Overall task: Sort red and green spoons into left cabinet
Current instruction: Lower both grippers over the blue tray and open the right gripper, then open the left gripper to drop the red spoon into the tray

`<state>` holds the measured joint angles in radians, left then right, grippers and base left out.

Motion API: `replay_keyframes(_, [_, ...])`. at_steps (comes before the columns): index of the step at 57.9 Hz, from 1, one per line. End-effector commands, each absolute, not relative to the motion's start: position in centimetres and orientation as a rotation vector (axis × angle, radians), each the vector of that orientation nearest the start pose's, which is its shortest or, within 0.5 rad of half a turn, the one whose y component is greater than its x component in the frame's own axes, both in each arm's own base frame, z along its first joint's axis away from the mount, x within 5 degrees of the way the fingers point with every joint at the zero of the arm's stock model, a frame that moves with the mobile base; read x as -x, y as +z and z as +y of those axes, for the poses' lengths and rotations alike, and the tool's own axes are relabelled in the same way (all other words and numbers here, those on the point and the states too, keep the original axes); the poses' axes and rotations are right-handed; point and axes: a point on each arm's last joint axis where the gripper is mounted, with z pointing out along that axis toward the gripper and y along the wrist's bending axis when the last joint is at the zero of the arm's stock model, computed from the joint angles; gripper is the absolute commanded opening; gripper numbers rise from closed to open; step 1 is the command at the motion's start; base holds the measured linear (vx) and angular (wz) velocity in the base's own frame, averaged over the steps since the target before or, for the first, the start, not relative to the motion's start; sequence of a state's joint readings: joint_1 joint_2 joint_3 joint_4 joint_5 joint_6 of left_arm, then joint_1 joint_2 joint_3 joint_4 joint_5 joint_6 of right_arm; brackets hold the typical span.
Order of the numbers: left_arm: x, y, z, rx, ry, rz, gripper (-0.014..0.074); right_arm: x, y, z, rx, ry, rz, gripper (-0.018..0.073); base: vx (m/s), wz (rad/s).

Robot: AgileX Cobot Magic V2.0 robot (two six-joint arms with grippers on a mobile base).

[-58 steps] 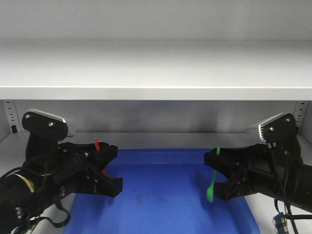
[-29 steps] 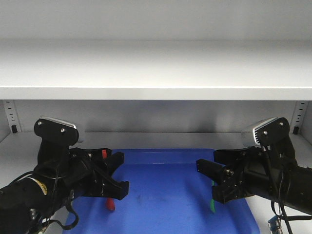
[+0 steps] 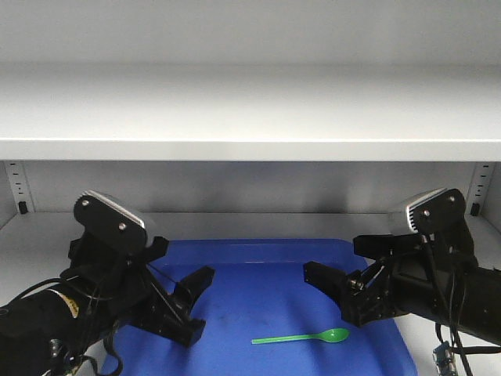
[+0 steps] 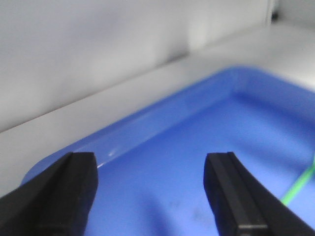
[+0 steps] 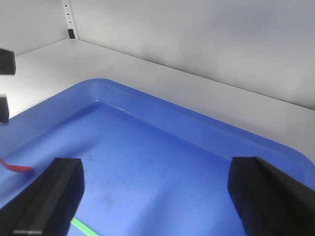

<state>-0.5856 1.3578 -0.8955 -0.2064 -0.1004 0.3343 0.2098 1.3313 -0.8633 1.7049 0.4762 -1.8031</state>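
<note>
Front view: green spoon [image 3: 301,338] lies flat on the blue tray [image 3: 258,251], handle pointing toward the left arm, oval bowl end toward the right arm. The tray sits on the cabinet's lower shelf [image 3: 16,235], pale grey-white metal, matte, with slotted side rails. Left gripper [image 3: 194,304] has jaws spread wide, nothing between them; right gripper [image 3: 329,294] likewise parted and empty, hovering just beside the green spoon's bowl. Red spoon isn't visible here, likely hidden behind the left arm. Left wrist view: black jaws wide apart over the glossy tray, rounded raised rim, a sliver of green handle [image 4: 298,184] at the right edge. Right wrist view: jaws open, tray floor smooth, a bit of red spoon [image 5: 15,167] at the left edge, green handle tip [image 5: 83,227] at the bottom. Both spoons look light, thin, stiff plastic, slick on a slick tray; they'd probably skid or flip, so pinch mid-handle across the narrow width.
</note>
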Motion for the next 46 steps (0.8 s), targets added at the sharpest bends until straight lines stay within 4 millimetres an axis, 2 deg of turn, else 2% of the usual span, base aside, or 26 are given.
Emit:
replay_keyframes(1, [-25.5,33.7,-16.6,-0.661,-0.245,1.612,0.0582,-27.2,33.2,10.1,0.539,0.580,1.705,0.0608,0.00,0.00])
replay_keyframes(7, [-25.4,33.3,-16.6,-0.756,-0.185,1.618,0.0582,-27.2,33.2,10.1,0.539,0.580,1.704,0.0578,0.00,0.00])
replay_keyframes(25, [-24.5,32.5,-16.5,-0.831,-0.209,1.739,0.0582,-27.1,33.2,10.1,0.541,0.583,1.703,0.0531,0.00,0.00])
replay_keyframes(30, [-24.2,32.6,-16.3,-0.759,-0.278,1.789,0.0580,-27.1,33.2,10.1,0.541,0.583,1.704,0.0531,0.00,0.00])
replay_keyframes(46, [-23.5,34.3,-15.8,-0.361,-0.572,1.855,0.0540,-27.1,33.2,10.1,0.541,0.583,1.704,0.0531,0.00,0.00])
